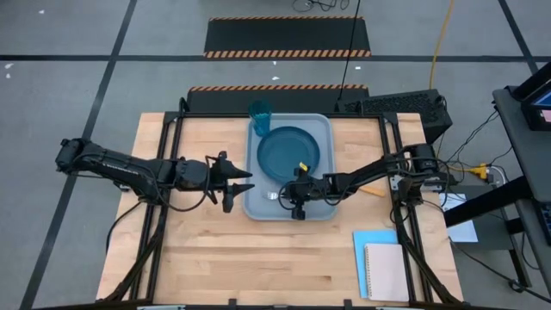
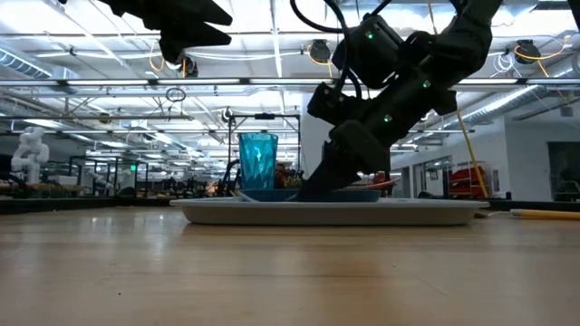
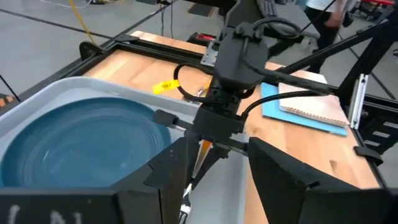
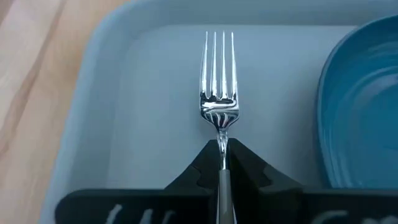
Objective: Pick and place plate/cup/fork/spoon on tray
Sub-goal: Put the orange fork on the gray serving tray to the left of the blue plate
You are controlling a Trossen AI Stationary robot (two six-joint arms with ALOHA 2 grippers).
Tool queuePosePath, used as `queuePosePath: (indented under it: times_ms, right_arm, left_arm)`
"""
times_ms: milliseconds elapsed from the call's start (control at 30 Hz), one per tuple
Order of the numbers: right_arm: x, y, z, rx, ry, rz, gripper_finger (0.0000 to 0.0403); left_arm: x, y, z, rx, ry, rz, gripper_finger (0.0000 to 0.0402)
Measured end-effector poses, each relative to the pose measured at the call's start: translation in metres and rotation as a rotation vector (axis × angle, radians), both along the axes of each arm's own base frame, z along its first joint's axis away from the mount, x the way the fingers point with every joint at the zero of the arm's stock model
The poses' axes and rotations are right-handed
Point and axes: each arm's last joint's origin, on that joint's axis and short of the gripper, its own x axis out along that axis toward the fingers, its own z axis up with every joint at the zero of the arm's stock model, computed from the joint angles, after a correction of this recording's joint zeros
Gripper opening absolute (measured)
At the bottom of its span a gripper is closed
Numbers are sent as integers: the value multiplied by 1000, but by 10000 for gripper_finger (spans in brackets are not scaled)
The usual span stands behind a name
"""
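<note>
The grey-blue tray [image 1: 323, 207] lies at the table's middle. The dark blue plate [image 1: 288, 151] lies in it, and the teal cup [image 1: 260, 112] stands upright in its far left corner. My right gripper [image 1: 288, 196] reaches in from the right and is shut on the fork [image 4: 218, 74], over the tray floor near the tray's near left corner. The tines point toward the table's left. My left gripper [image 1: 244, 185] is open and empty just left of the tray, above the table. An orange handle [image 1: 372, 189], probably the spoon's, lies on the table right of the tray. My right gripper pinches the fork's neck [image 4: 221, 144], just behind the tines, between its two fingers [image 4: 249, 168]. The fingers slant down from the table's right and lie along the fork. The tines [image 4: 218, 56] stick out past the fingertips, low over the tray floor; whether they touch it, I cannot tell.
A beige notebook [image 1: 385, 271] lies on a light blue sheet [image 1: 368, 241] at the table's near right. Black frame rails [image 1: 164, 164] run along the table's left and right sides. Bare wood [image 1: 258, 258] lies between the tray and the near edge.
</note>
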Motion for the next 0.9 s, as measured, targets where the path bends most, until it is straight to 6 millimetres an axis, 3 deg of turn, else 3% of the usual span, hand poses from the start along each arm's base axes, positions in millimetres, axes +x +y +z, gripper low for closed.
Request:
queuePosePath:
  times_ms: [900]
  right_arm:
    - [-3, -8, -4, -9, 54, -21, 9]
  left_arm:
    - [0, -1, 1, 1, -13, -4, 166]
